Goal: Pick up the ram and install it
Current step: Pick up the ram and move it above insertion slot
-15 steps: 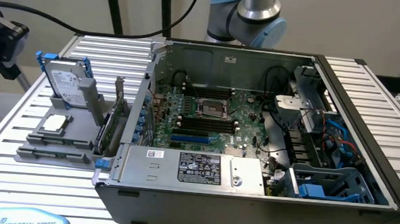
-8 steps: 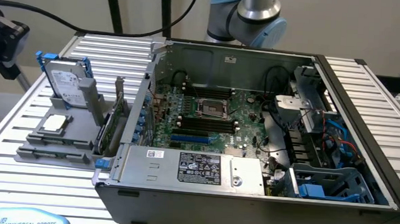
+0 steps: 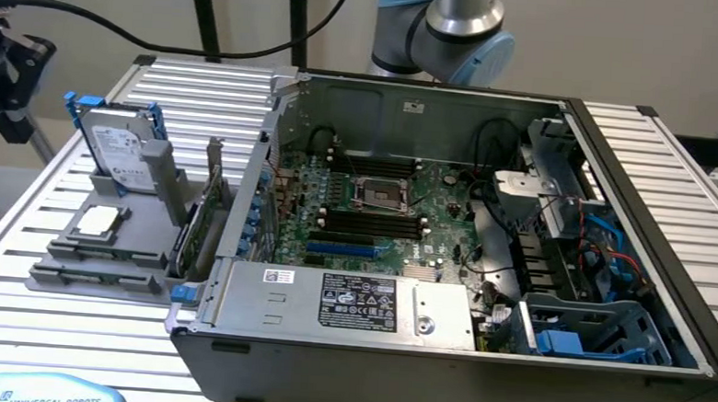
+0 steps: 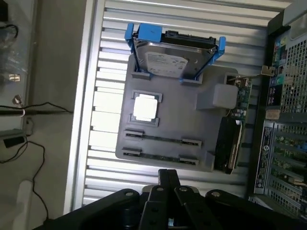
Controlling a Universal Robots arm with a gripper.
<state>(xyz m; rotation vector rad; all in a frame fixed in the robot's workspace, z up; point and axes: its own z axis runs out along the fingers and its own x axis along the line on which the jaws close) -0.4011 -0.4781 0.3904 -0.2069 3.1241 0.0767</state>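
Two ram sticks (image 4: 160, 139) stand on edge in slots of a grey holder (image 4: 192, 124), thin green strips side by side; the second ram stick (image 4: 158, 156) lies nearest my gripper. In the exterior view the ram (image 3: 94, 277) sits at the holder's front end, left of the open computer case (image 3: 449, 362). My gripper (image 4: 168, 181) hovers well above the holder, short of the ram, its fingers shut together with nothing between them. Black memory slots (image 3: 364, 222) flank the processor socket (image 3: 378, 195) on the motherboard.
The holder also carries an upright hard drive in a blue bracket (image 4: 173, 56), a processor chip (image 4: 145, 107) and a wider card with a metal bracket (image 4: 232, 143). The slatted metal table (image 3: 69, 333) surrounds it. The case's power supply (image 3: 342, 301) lies along its near wall.
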